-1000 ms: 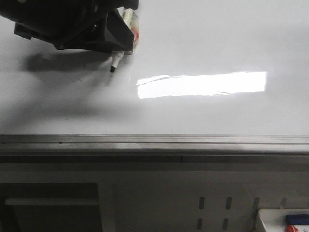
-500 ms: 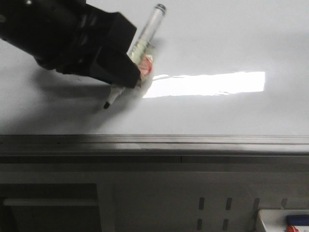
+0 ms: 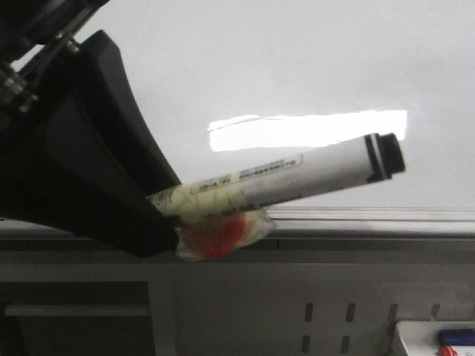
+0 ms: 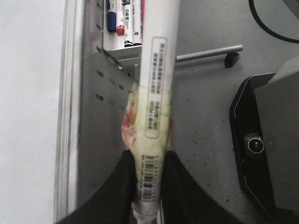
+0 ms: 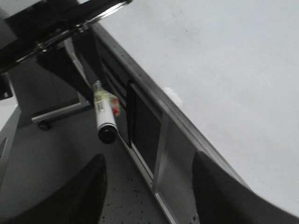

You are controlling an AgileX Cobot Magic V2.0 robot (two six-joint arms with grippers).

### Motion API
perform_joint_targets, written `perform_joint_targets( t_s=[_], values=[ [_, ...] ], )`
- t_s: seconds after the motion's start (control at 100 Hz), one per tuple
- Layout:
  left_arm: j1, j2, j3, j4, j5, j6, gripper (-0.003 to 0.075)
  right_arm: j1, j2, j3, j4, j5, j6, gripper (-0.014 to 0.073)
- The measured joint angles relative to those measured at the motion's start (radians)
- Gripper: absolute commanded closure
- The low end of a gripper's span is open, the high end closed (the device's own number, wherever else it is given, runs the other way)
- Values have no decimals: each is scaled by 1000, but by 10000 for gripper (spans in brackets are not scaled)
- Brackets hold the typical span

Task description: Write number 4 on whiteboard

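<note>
Marker (image 3: pixel 297 178) swung up off whiteboard (image 3: pixel 297 59), gripped between left jaws.

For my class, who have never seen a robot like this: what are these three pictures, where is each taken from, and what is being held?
This is a two-armed robot facing a whiteboard. The front view looks forward at the board; the other two come from cameras on each wrist. The left gripper, the big black shape, is shut on a marker pen wrapped in tape. The right gripper is open and holds nothing. No writing shows on the board. A tray beside the board's grey rail holds spare markers.
</note>
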Motion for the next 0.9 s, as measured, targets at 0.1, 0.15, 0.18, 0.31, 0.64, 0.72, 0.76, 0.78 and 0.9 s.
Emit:
perform_joint_targets(
  t_s=[0.1,0.15,0.18,0.31,0.64,0.72,0.76,0.78,0.9],
  values=[
    [-14,0,0,21,-14,0,741,71,51,-35,0,8,-39,227],
    [-16,0,0,25,-34,2,741,103,77,-57,0,8,-52,224],
    [-16,0,0,27,-47,2,741,119,91,-71,1,8,-64,223],
    [-16,0,-7,29,-107,2,741,178,159,-132,2,-28,-97,207],
    [-16,0,-45,37,-146,2,741,224,286,-192,7,-42,-124,206],
    [-16,0,-47,37,-147,2,741,224,304,-192,7,-48,-131,207],
    [-16,0,-47,37,-149,2,741,224,313,-192,7,-55,-131,207],
    [-16,0,-47,37,-149,2,741,224,319,-192,7,-57,-131,207],
    [-16,0,-47,37,-166,2,741,224,353,-192,7,-64,-132,207]
  ],
)
